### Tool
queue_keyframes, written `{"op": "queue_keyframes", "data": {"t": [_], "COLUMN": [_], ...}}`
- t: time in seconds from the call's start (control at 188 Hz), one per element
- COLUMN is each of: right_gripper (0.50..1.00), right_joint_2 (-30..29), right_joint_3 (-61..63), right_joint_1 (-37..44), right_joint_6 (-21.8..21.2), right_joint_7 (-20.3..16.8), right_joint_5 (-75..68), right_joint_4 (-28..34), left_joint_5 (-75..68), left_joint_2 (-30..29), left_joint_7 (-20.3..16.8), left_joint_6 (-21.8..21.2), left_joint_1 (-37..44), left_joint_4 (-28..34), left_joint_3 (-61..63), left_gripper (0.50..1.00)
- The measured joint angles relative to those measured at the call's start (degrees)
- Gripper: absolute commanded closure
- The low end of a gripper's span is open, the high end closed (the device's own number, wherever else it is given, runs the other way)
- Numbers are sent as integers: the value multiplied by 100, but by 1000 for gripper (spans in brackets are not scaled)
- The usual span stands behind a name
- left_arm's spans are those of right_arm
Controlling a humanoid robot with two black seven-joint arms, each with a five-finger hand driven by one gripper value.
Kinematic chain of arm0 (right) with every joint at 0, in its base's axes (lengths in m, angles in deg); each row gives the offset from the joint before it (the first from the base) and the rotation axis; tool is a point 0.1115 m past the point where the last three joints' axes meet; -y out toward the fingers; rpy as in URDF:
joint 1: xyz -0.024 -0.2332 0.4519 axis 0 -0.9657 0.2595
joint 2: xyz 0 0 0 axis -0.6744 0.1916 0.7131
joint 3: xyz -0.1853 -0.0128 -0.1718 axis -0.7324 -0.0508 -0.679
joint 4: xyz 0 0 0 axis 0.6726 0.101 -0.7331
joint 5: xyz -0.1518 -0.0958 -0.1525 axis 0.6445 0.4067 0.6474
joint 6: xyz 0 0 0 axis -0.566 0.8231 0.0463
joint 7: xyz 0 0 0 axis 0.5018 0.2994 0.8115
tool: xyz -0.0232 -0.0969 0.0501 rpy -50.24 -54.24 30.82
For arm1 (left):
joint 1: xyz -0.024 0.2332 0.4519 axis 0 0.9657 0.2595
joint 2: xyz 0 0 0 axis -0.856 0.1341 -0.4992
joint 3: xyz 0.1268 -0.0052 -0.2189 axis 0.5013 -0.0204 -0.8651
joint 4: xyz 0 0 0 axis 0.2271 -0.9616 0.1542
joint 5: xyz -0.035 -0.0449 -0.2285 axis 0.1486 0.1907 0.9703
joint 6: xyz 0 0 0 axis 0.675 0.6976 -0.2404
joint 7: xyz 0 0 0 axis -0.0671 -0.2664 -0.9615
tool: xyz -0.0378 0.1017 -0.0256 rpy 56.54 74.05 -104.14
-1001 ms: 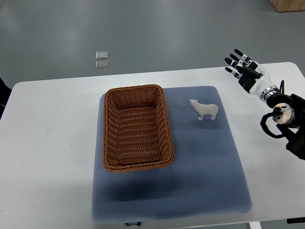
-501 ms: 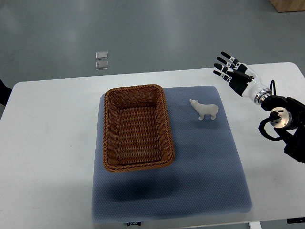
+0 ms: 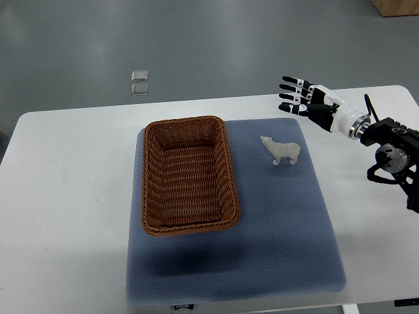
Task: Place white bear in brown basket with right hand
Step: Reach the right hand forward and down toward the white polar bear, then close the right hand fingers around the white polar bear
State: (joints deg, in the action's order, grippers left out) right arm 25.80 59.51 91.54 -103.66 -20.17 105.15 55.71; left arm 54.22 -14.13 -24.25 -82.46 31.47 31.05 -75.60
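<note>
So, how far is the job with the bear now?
Nothing is finished: the white bear stands on the blue mat, beside the empty brown basket. In hand: the right hand is open above the table's far edge, not touching the bear. Left: grasping, carrying, and placing it in the basket.

White tabletop [image 3: 72, 196] w/ rounded corners, carrying a blue-grey mat [image 3: 275, 235] laid flat at centre. Grey floor [image 3: 196, 46] beyond; two small clear squares [image 3: 139, 82] on it.
</note>
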Motion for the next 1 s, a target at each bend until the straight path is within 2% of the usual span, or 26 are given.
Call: {"op": "queue_keyframes", "data": {"t": [0.229, 0.501, 0.74, 1.001], "right_gripper": [587, 611, 628, 650], "right_joint_2": [410, 644, 655, 756], "right_joint_3": [-96, -438, -833, -1346], "right_joint_1": [70, 193, 189, 190], "right_joint_6": [0, 104, 665, 976], "right_joint_7": [199, 313, 324, 323], "right_joint_5": [1607, 3210, 4113, 4282], "right_joint_4": [570, 791, 851, 993], "left_joint_5": [0, 0, 0, 0], "left_joint_2": [0, 0, 0, 0], "left_joint_7": [0, 0, 0, 0], "left_joint_6": [0, 0, 0, 0], "left_joint_1": [0, 1, 0, 0], "left_joint_4": [0, 0, 0, 0], "left_joint_3": [0, 0, -1, -3], "left_gripper": [500, 500, 500, 500]}}
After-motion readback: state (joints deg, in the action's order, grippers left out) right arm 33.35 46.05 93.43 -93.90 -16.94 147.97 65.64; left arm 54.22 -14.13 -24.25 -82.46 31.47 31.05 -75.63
